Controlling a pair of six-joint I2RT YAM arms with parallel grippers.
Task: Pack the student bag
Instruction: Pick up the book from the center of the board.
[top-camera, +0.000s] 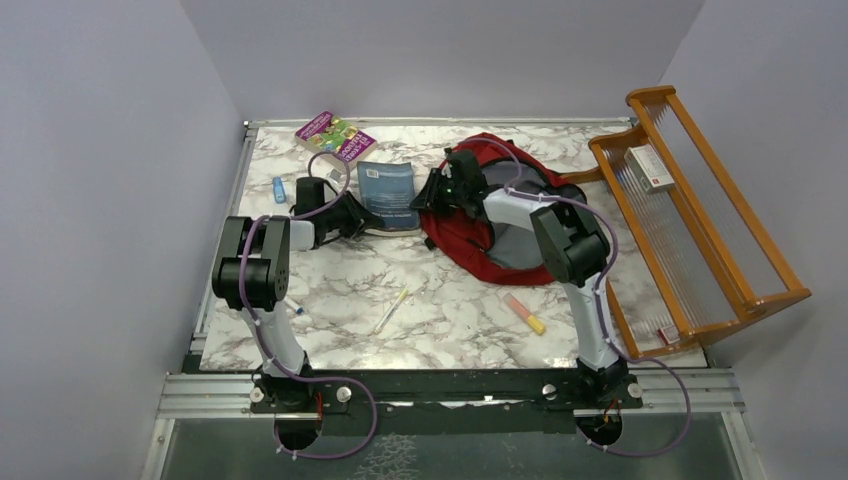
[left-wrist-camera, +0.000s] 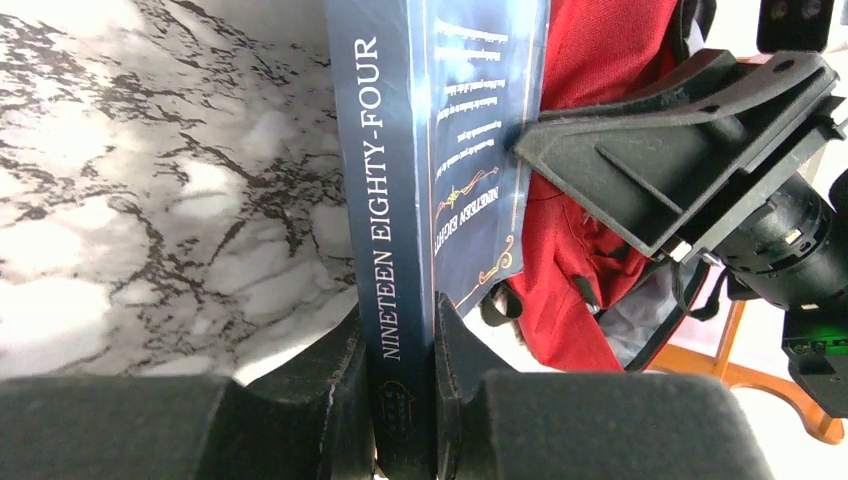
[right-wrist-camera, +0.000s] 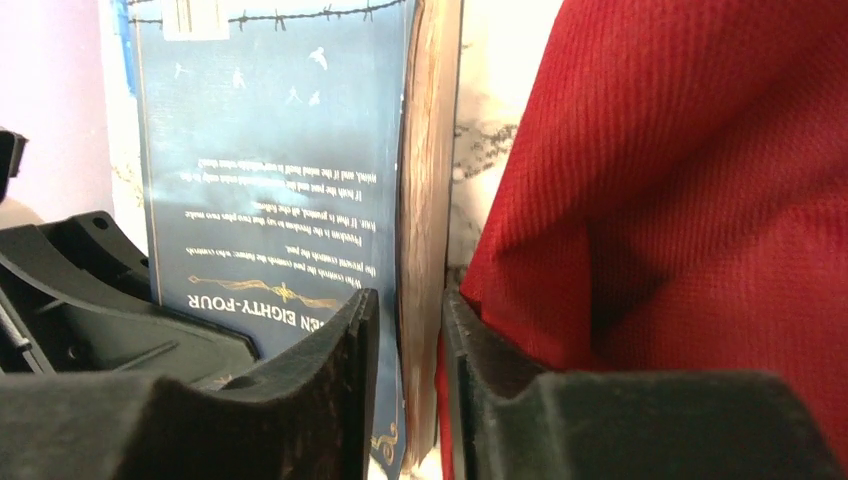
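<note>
My left gripper (left-wrist-camera: 398, 315) is closed tight on the spine of the blue book (left-wrist-camera: 385, 150), one finger pressed to each cover. The book lies flat, titled Nineteen Eighty-Four, and runs straight away from that gripper towards the other one.

At the book's opposite edge, my right gripper (right-wrist-camera: 410, 300) straddles the pages. Its jaws are only slightly parted, and a dark sliver of gap shows between one finger and the cover, so I read no hold there.

The student bag (top-camera: 470, 240) lies on the worktop (top-camera: 440, 300) directly beside the right gripper, on the side away from the book. Its red fabric crowds against the outer finger in the right wrist view. From the left gripper it sits past the book, with its grey lining showing beneath the right gripper's body.
</note>
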